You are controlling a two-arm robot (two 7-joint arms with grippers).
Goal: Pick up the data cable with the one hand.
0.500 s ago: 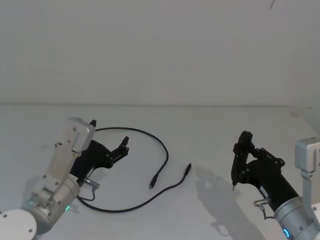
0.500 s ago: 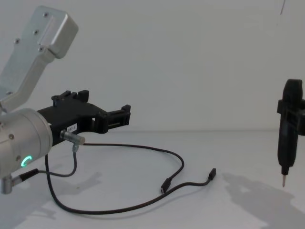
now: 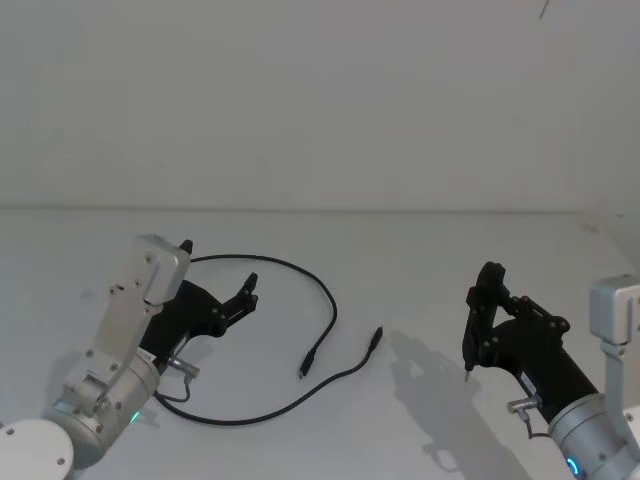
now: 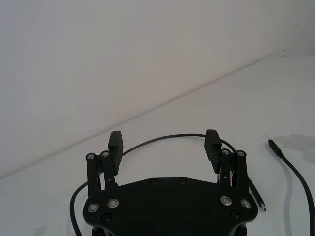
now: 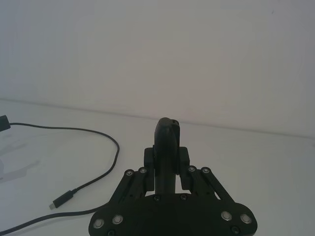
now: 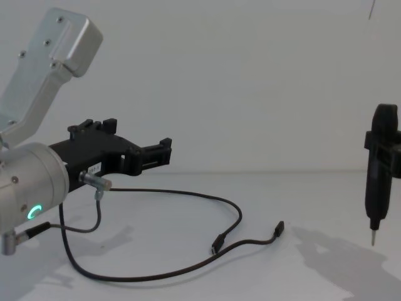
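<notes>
We log the thin black looped data cable (image 3: 332,308) arcing just ahead of and under the black plastic left gripper (image 4: 164,138), jaws apart; the right gripper (image 3: 488,325), clamping a black pointed tool (image 6: 379,169), sits farther off.

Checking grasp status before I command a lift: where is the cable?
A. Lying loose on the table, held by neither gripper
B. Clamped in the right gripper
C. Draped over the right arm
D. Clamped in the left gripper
A: the cable lies in loops on the table. The left gripper is open above it and holds nothing. The right gripper is shut, off to the side and apart from the cable.
</notes>
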